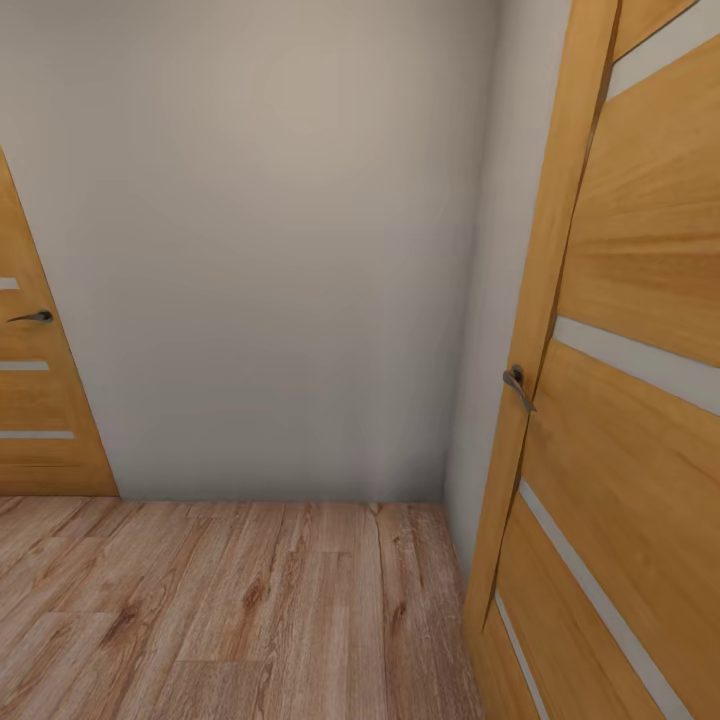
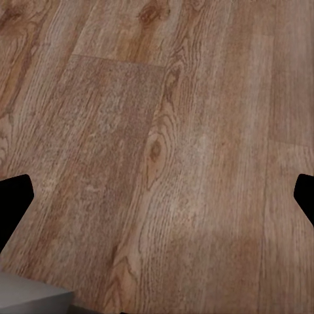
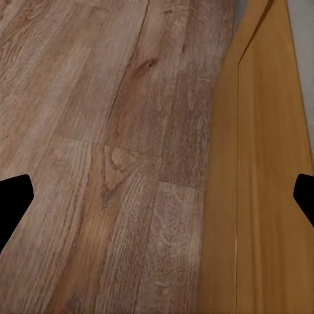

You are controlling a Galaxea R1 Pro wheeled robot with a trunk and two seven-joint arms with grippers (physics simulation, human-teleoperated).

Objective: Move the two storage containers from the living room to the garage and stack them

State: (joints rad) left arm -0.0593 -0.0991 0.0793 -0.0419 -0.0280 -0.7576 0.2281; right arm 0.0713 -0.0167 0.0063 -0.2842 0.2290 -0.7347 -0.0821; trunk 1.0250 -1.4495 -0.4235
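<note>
Head view first: a plain pale wall [image 1: 270, 250] stands dead ahead, with a wooden door [image 1: 640, 400] and its metal lever handle [image 1: 517, 387] close on the right, and another door [image 1: 35, 400] at the far left. Wood-plank floor [image 1: 220, 610] runs underfoot, so this is not yet the garage. I can spot no orange bins from where I stand, so I can't say where they are.

Left wrist view: the left gripper [image 2: 157, 199] hangs over planks, its dark fingertips [image 2: 14, 203] spread wide with nothing between them.

Right wrist view: the right gripper [image 3: 157, 199] is likewise spread and empty, just beside the door's edge [image 3: 261, 196].

Good driving here, I'd judge, means turning clear of that right door before rolling on.
</note>
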